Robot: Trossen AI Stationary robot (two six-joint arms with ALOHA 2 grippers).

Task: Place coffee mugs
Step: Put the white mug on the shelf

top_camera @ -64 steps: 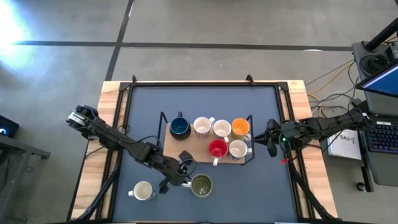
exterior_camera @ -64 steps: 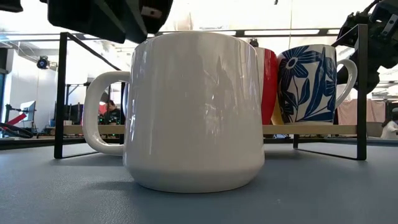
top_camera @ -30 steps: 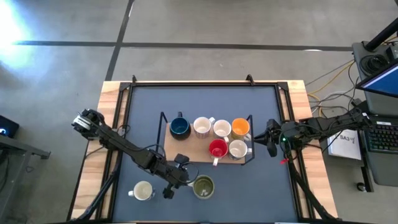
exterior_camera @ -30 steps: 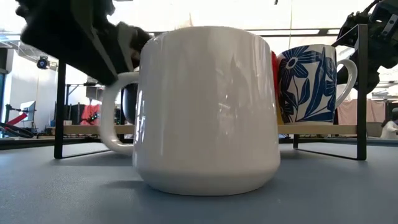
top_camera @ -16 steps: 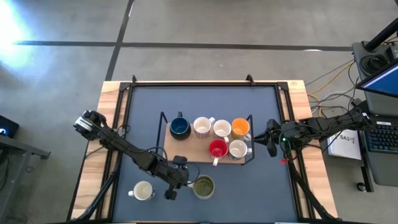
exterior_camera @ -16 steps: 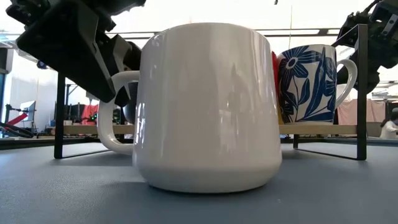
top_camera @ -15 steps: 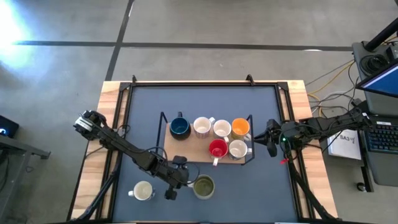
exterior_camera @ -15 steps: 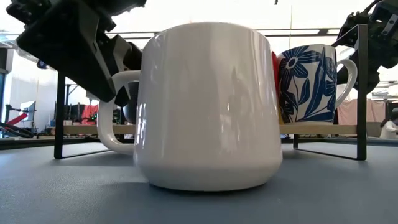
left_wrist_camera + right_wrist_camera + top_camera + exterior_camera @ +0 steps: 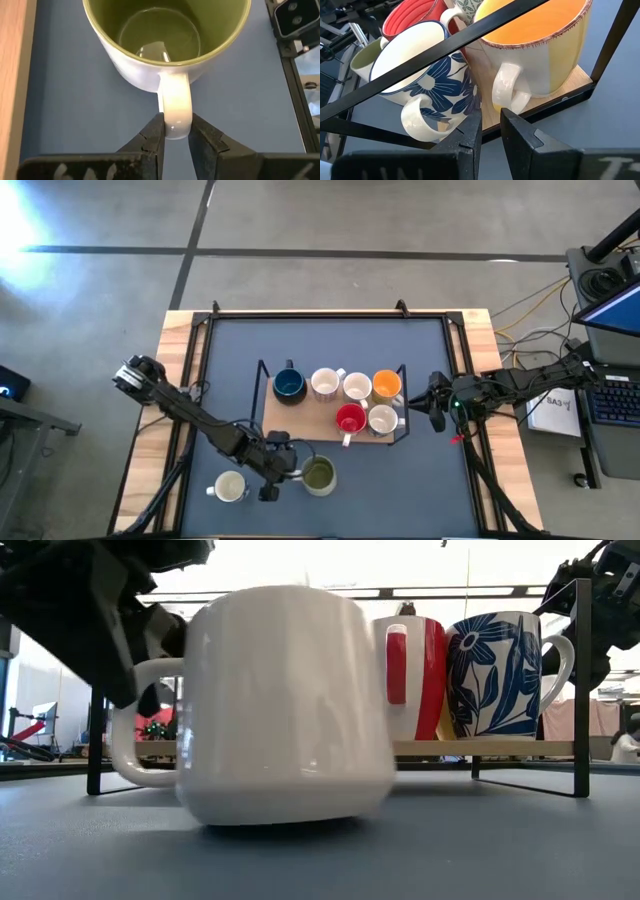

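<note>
Fingers (image 9: pixel 156 134) of the left gripper (image 9: pixel 174 136) pinch the olive-lined mug (image 9: pixel 165 40) by its handle (image 9: pixel 175 107); glazed ceramic, slippery, breakable, near the rack (image 9: pixel 400 395).

the olive green mug (image 9: pixel 165 45) is shiny and smooth. the rack (image 9: pixel 470 35) has thin dark metal bars and a wood floor. the table mat (image 9: pixel 240 350) looks dull.
</note>
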